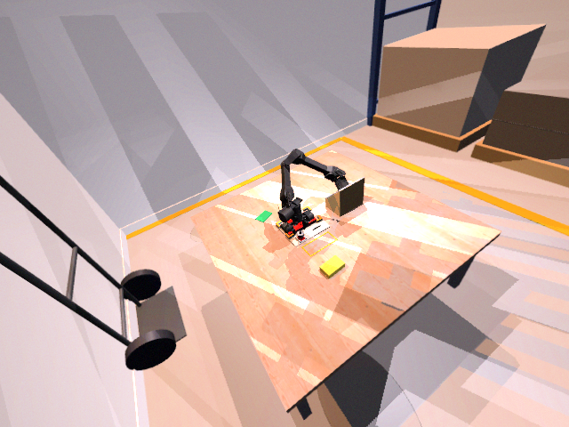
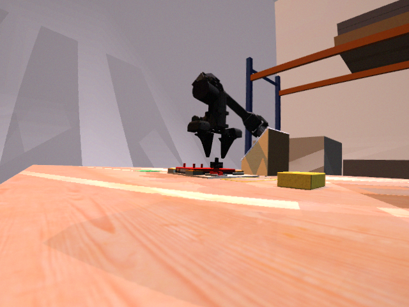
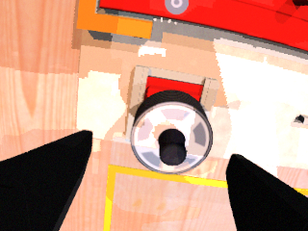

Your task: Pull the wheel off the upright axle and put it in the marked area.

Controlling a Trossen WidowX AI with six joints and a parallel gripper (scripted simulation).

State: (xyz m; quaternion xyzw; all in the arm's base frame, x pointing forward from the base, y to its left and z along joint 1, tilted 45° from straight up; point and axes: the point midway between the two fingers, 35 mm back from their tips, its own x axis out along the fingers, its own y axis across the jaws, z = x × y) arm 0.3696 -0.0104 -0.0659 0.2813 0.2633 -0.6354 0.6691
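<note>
From my feed: pale grey wall (image 1: pixel 160 92) w/ slanted light streaks, big light-wood table (image 1: pixel 367 294) on dark legs, yellow floor line (image 1: pixel 450 183), large cardboard boxes (image 1: pixel 441 77) on orange pallets, blue rack post (image 1: pixel 376 60) w/ orange shelf beams (image 2: pixel 330 52), black hand truck (image 1: pixel 138 312) at left.

The arm (image 1: pixel 307 161) is matte black throughout, built of chunky jointed links; its hand (image 2: pixel 216 153) ends in two tapered, pointed black fingers (image 2: pixel 206 143).
</note>
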